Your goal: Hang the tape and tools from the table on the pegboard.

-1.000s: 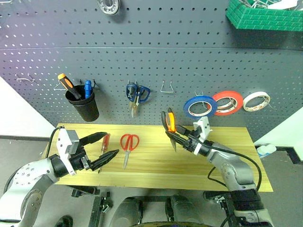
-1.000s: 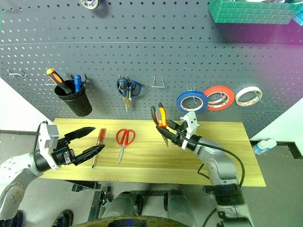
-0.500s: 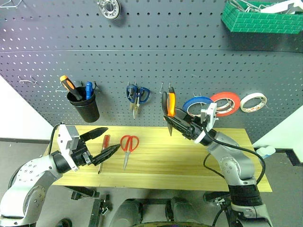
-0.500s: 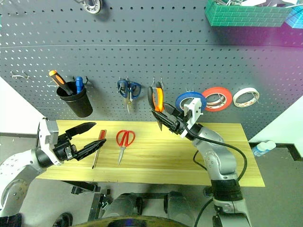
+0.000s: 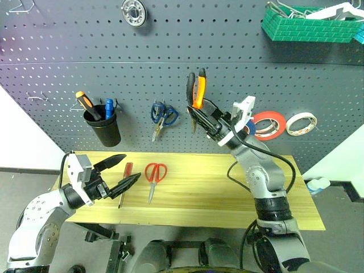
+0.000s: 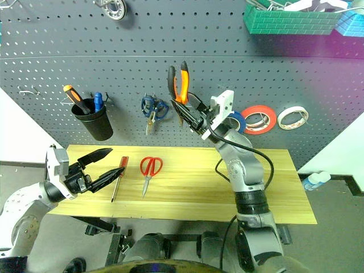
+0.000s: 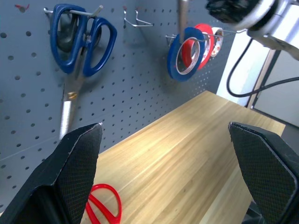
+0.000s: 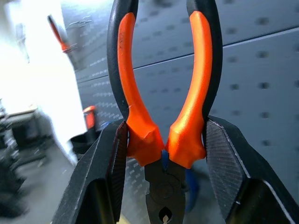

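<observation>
My right gripper [image 5: 200, 115] is shut on the orange-and-black pliers [image 5: 195, 91] and holds them up in front of the dark pegboard [image 5: 170, 62], handles pointing up. In the right wrist view the fingers [image 8: 110, 172] clamp the pliers [image 8: 187, 116] just below the handles. The blue tape [image 7: 171, 58] hangs on a pegboard hook, partly hidden behind my right arm. Red-handled scissors [image 5: 154, 172] and the slim red screwdriver [image 5: 125, 173] lie on the wooden table [image 5: 199, 196]. My left gripper [image 5: 129, 167] hovers open over the table's left end, well above the screwdriver.
On the pegboard hang blue-handled scissors [image 5: 162, 116], a black cup [image 5: 105, 129] holding an orange-and-black screwdriver, a red-orange tape roll [image 5: 272, 114] and a white roll [image 5: 301, 114]. A bare wire hook [image 7: 135, 21] sits between the scissors and the tapes. A green basket [image 5: 307, 25] hangs top right.
My right gripper has lifted the pliers from well above the table up to the pegboard, tilting them upright. The left gripper has stayed put. The camera view has shifted.
</observation>
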Robot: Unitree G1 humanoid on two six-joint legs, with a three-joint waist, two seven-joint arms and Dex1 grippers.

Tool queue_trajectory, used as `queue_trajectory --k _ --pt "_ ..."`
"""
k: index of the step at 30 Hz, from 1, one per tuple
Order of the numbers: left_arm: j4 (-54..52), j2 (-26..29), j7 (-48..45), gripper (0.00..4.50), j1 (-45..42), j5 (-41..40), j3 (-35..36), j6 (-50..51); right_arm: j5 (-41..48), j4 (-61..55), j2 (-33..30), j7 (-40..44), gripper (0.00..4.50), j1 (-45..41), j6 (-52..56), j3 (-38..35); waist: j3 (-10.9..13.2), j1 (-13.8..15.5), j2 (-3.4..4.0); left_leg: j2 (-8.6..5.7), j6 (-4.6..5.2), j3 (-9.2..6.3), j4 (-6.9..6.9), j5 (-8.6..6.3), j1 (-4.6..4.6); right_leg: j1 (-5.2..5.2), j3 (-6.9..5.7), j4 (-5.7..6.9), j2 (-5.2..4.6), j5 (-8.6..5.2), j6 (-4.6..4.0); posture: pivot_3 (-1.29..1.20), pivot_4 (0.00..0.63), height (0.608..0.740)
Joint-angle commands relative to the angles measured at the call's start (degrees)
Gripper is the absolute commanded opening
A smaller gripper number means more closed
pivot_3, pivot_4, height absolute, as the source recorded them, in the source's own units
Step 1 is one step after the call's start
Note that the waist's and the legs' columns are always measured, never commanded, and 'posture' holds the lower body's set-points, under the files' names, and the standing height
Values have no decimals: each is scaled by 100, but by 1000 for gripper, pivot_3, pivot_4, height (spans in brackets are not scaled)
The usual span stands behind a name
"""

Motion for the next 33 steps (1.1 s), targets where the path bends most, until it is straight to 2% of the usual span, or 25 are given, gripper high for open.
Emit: queue_trajectory --k 1,15,28,33 --pt "0 -20 -84 4500 0 47 6 -206 -252 349 207 -295 2057 -534 -584 -103 -1 0 1 0 0 0 0 0 0 -1 0 0 0 0 0 71 0 734" --pt "-24 -41 -159 4500 314 31 60 -344 -1171 1666 535 -1570 2057 -1170 -1996 -310 -4 -1 2 1 0 -1 -2 0 1 -5 1 9 3 2 -4 100 0 734" --pt "27 -15 -226 4500 450 35 130 -402 -1282 2425 744 -1718 2057 -1431 -2474 -325 -7 5 3 2 -4 0 -2 3 28 13 5 18 8 6 -11 118 0 734" --pt "-75 -22 -204 4500 513 7 149 -376 -1917 3022 711 -2039 2057 -1334 -3126 -142 -7 4 3 5 -4 0 -3 3 52 35 6 18 12 5 -12 130 0 734"
